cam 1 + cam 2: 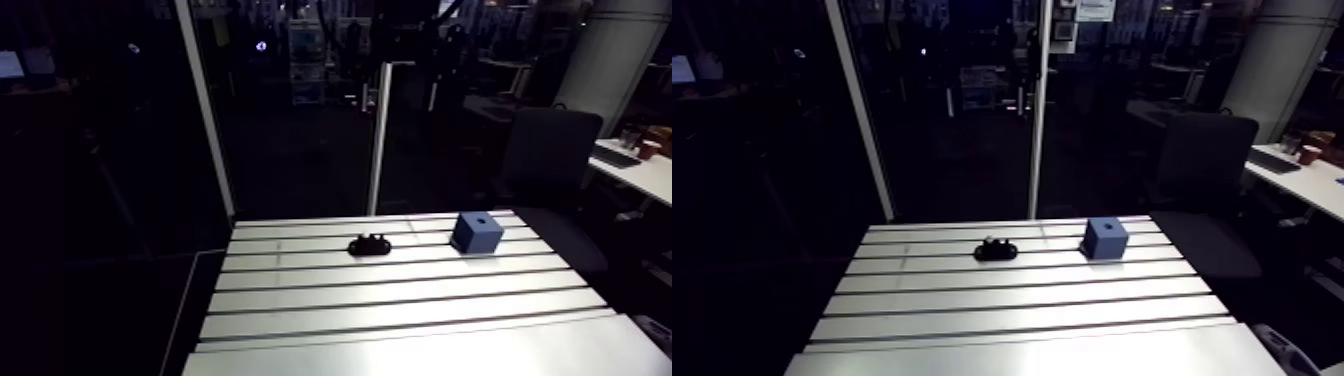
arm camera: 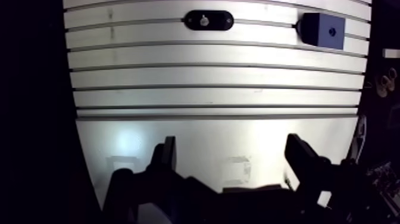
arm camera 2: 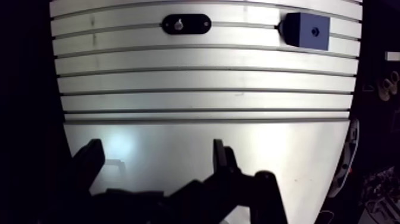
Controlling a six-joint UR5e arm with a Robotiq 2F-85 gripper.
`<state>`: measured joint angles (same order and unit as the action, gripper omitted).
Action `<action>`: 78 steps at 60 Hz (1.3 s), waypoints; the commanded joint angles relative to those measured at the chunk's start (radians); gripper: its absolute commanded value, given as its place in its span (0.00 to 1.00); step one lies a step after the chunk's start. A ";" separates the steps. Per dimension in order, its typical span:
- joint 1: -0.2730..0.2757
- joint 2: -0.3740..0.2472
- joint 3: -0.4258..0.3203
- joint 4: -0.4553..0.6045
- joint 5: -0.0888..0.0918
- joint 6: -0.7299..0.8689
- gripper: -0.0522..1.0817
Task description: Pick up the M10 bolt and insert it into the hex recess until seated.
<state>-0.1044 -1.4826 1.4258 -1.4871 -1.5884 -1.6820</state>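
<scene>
Farthest left in the arm view lies a low black oval holder (image 2: 220, 21) on the slotted aluminium worktop (image 2: 214, 77). At its centre shows a small pale round spot, which I take for the M10 bolt (image 2: 204, 21) standing on end. Whether head or shank points up is too small to tell. The bolt should handle as a stiff, fairly heavy steel piece for its bulk, smooth and apt to slip or tip. By my judgement the best hold is across the part that stands proud of the holder, squarely, so that it lifts straight and stays upright.

Nearer the camera, the tool (image 2: 232, 143) hangs over the smooth, unslotted strip of the worktop. Its two dark fingers stand wide apart with nothing between them. Holder and bolt lie well ahead of it, across several slots.

To the right of the holder, and apart from it, stands a matte blue block (image 2: 315, 27), cube-shaped with crisp edges. A small dark opening in its top face is most likely the hex recess (image 2: 333, 31). Its six-sided form cannot be made out here. If it is a hex, the bolt's flats would need lining up before it seats.
</scene>
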 commanded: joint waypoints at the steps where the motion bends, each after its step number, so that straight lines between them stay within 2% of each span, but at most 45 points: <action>1: 0.002 0.064 -0.022 -0.051 0.017 -0.017 0.05; 29: 0.003 0.061 -0.010 -0.055 0.014 -0.014 0.05; 36: 0.003 0.059 0.004 -0.083 0.015 -0.011 0.05; 46: 0.003 0.055 0.040 -0.158 0.030 -0.002 0.05; 48: 0.002 0.054 0.062 -0.199 0.045 0.003 0.05; 52: 0.002 0.052 0.088 -0.242 0.055 0.018 0.05; 71: 0.003 0.057 0.208 -0.446 0.052 0.150 0.05; 78: 0.003 0.061 0.235 -0.480 0.048 0.164 0.05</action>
<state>-0.1022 -1.4275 1.5999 -1.8705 -1.5374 -1.5715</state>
